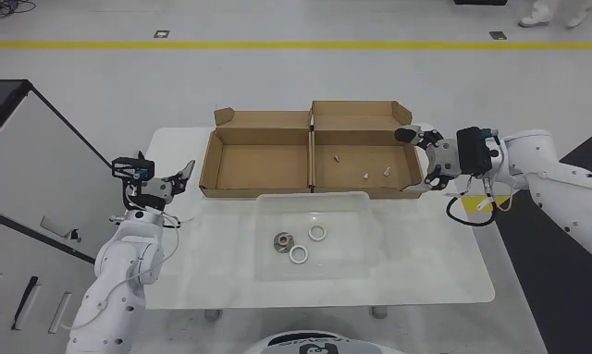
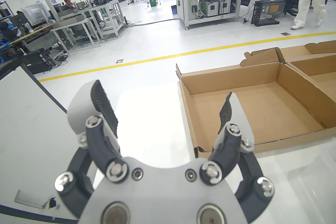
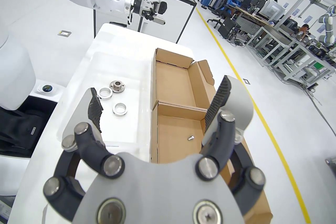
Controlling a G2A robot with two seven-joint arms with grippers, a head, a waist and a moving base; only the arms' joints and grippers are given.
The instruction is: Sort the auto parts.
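Two open cardboard boxes stand side by side at the back of the table. The left box point(image 1: 254, 164) point(image 2: 262, 109) is empty. Three small bolts point(image 1: 367, 176) lie in the right box point(image 1: 356, 141); one bolt point(image 3: 190, 138) shows in the right wrist view. In front, a clear tray point(image 1: 351, 252) holds a flanged metal hub point(image 1: 282, 241) point(image 3: 117, 85) and two metal rings point(image 1: 317, 232) point(image 1: 299, 254) point(image 3: 120, 109). My left gripper point(image 1: 176, 178) point(image 2: 163, 89) hangs open and empty, left of the left box. At the right box's right wall, my right gripper point(image 1: 418, 158) point(image 3: 158, 84) is open and empty.
The white table point(image 1: 416, 262) has bare surface to the left and right of the tray. A white cabinet with a dark frame point(image 1: 55, 151) stands just off the table's left side. A yellow line point(image 1: 296, 45) crosses the floor behind.
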